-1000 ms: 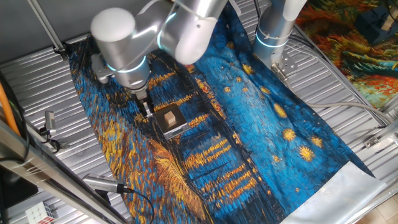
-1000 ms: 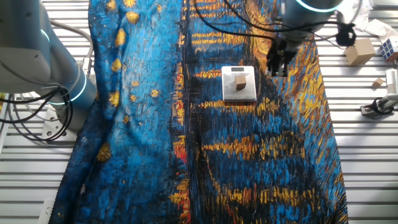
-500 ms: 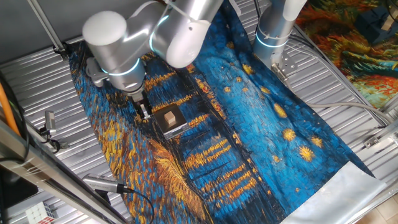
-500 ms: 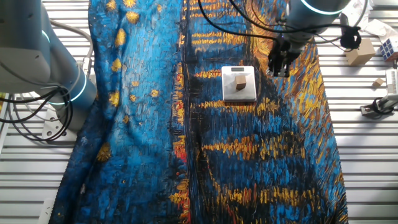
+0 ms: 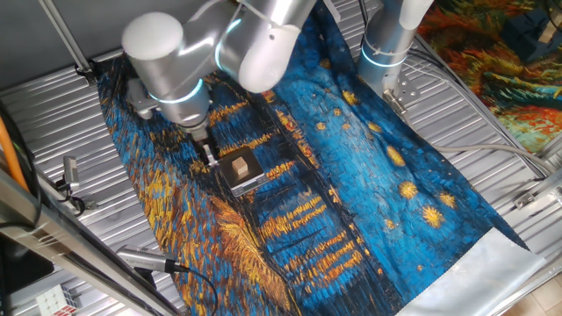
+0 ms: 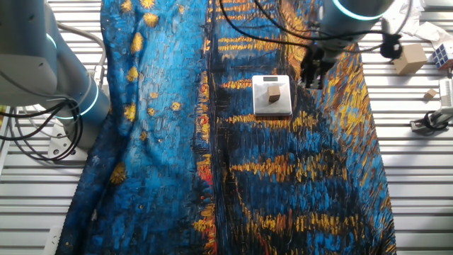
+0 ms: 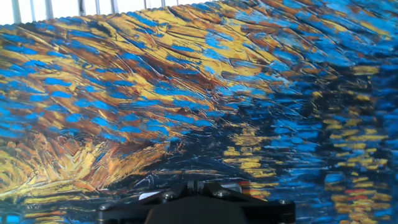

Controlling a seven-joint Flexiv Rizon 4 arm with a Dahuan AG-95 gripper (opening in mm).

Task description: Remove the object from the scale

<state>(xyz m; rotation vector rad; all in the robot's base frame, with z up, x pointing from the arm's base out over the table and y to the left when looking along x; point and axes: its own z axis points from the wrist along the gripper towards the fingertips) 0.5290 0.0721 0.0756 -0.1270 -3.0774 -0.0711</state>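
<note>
Cube (image 6: pixel 273 93) sat on scale (image 6: pixel 262 105), mid-bench toward far edge in other fixed view, on painted cloth (image 6: pixel 177 142). I saw gripper (image 6: pixel 311 76) low beside scale, not touching cube; finger gap: couldn't tell.

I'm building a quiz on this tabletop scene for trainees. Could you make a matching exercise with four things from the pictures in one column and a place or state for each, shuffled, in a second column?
Things:
1. cube
2. scale
3. end effector
4. painted cloth

Places or states:
A. spread over the slatted table
B. hovering beside the scale, holding nothing
C. resting on top of the scale
D. lying flat on the cloth, under the cube

Pairs: 1-C, 2-D, 3-B, 4-A
</note>
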